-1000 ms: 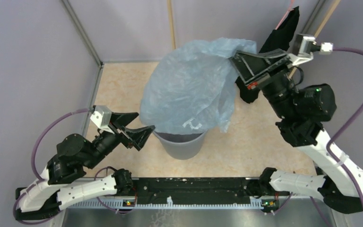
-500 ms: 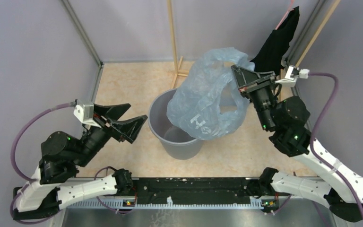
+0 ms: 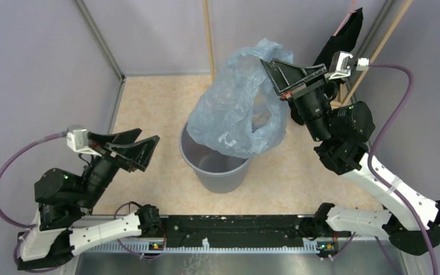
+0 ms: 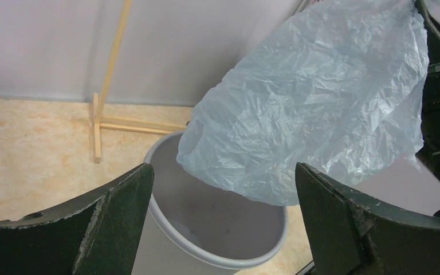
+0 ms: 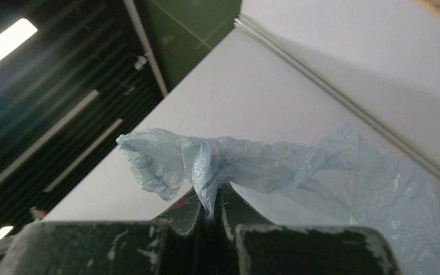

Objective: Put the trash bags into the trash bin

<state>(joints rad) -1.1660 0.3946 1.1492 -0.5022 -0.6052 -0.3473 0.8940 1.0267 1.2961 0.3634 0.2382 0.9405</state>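
Trash bag (image 3: pixel 235 112) hangs over grey trash bin (image 3: pixel 220 180).

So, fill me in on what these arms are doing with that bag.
The right hand is shut on a bunched edge of the pale-blue trash bag, holding it up so it hangs over the grey trash bin. The left hand is open and empty, beside the bin. The bag is not inside yet.

- Top view: even, soft light; faint shadows, no glare, sharp.
- R wrist: strip light (image 5: pixel 6 37) glows upper left; R fingers (image 5: pixel 238 209) blurred, dim.
- L wrist: bright; L fingers (image 4: pixel 114 212) soft.
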